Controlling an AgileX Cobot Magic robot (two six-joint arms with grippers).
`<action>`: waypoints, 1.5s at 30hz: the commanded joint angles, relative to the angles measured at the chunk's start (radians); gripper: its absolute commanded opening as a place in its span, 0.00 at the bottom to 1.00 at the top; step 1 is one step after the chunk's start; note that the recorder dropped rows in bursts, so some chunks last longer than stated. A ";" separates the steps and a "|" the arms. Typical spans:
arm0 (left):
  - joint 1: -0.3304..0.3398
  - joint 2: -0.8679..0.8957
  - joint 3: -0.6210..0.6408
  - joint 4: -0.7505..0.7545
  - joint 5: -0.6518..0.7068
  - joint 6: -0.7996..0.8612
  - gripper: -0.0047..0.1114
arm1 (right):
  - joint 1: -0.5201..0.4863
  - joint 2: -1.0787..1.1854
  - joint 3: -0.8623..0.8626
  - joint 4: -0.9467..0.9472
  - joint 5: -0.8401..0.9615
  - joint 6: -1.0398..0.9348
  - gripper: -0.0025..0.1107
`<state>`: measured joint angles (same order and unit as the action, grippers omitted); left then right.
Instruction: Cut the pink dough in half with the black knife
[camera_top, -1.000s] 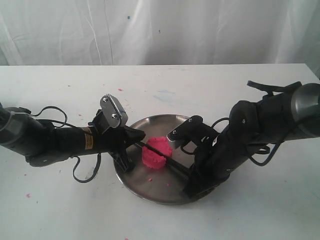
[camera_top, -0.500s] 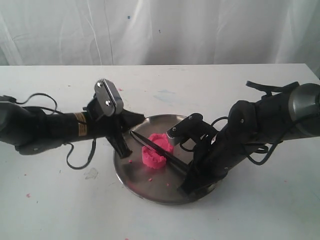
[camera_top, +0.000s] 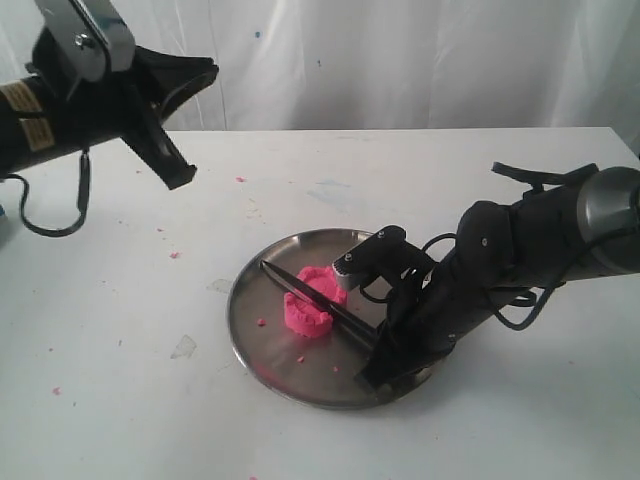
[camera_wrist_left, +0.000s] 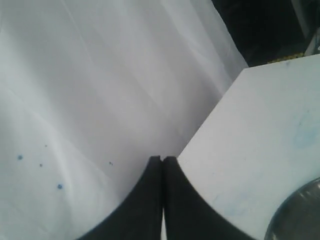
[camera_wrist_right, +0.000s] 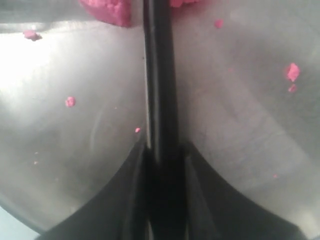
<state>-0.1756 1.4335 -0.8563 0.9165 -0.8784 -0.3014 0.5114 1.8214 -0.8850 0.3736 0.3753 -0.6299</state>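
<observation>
The pink dough (camera_top: 306, 312) lies in the middle of the steel plate (camera_top: 300, 372). Across it rests the blade of the black knife (camera_top: 300, 288), its point toward the plate's left rim. My right gripper (camera_top: 378, 352) is shut on the knife's handle low over the plate. In the right wrist view the knife (camera_wrist_right: 157, 75) runs straight out from my right gripper (camera_wrist_right: 162, 150) to the dough (camera_wrist_right: 107, 10). My left gripper (camera_top: 205, 72) is shut and empty, raised high at the far left, well away from the plate. The left gripper (camera_wrist_left: 163, 159) shows its fingers pressed together.
Small pink crumbs (camera_wrist_right: 291, 71) lie scattered on the plate (camera_wrist_right: 240, 115) and on the white table (camera_top: 120, 360). A white curtain (camera_top: 400, 60) hangs behind the table. The left wrist view catches a bit of the plate's rim (camera_wrist_left: 300, 210).
My left arm has drawn back from the knife's tip at the plate and risen up and to the left. The right gripper, knife and dough have barely moved.
</observation>
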 joint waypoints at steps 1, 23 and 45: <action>0.005 -0.165 0.119 0.034 0.228 -0.107 0.04 | 0.000 0.024 0.008 -0.007 0.011 0.006 0.02; 0.005 -0.703 0.518 -0.057 1.120 -0.174 0.04 | 0.019 0.024 0.008 -0.009 0.078 -0.034 0.02; 0.005 -0.707 0.529 -0.076 1.027 -0.174 0.04 | 0.086 0.024 0.008 -0.016 0.076 -0.098 0.02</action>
<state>-0.1756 0.7346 -0.3356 0.8417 0.1529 -0.4636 0.5882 1.8227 -0.8872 0.3708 0.4116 -0.7167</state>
